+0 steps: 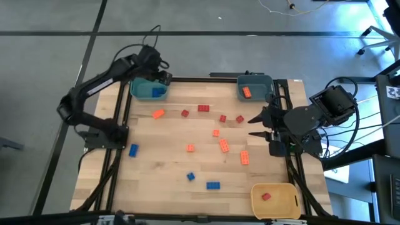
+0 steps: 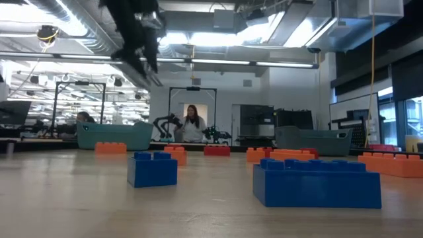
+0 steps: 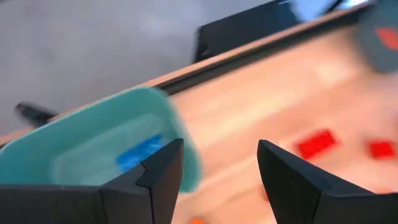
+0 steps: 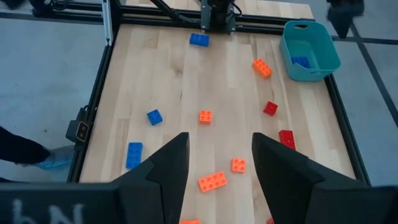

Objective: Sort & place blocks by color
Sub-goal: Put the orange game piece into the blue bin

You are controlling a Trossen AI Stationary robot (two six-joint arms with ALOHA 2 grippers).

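Sorting is judged early-stage. Binned so far: blue blocks in teal bin (image 1: 148, 89), one orange in grey-blue bin (image 1: 255, 86), one red in yellow bin (image 1: 275, 197); approx. a dozen blocks (image 1: 224, 145) are left scattered on table (image 1: 169, 144). Left gripper (image 1: 164, 77) is held above the teal bin, jaws apart, empty. Right gripper (image 1: 257, 125) is parked at the table's right edge, jaws part open, empty.

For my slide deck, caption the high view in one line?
Left gripper open above the teal bin; right gripper open at the table's right edge; blocks scattered between.

Blocks (image 1: 223, 145) lie scattered between corner bins (image 1: 148, 89).
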